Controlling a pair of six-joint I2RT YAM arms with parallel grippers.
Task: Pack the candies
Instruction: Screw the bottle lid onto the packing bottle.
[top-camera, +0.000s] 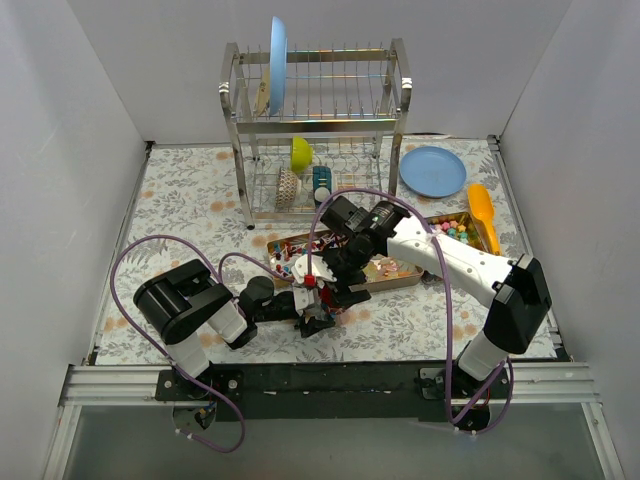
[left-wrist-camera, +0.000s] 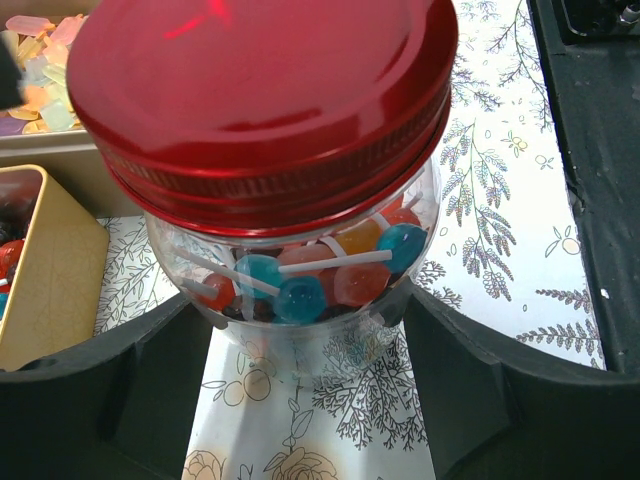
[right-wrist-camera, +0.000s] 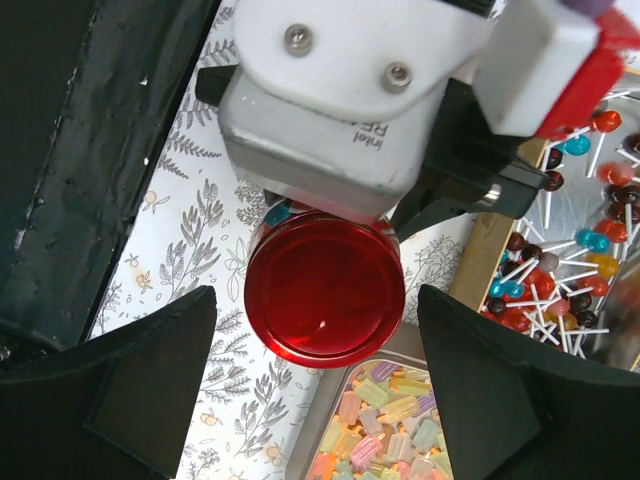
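Top view: left tool (top-camera: 314, 312) and right tool (top-camera: 330, 280) meet at the near side of a tray (top-camera: 395, 284) on the surface (top-camera: 180, 200). Loose candies (top-camera: 455, 229) lie in trays behind them.

Left wrist: the left tool is closed on a jar (left-wrist-camera: 300, 290), jaws against its sides. Candies on sticks sit inside, under a red lid (left-wrist-camera: 260, 100).

Right wrist: the right tool is wide open and holds nothing. Its fingers (right-wrist-camera: 140, 380) flank the lid with a gap on each side. More candies lie in trays just beside it.
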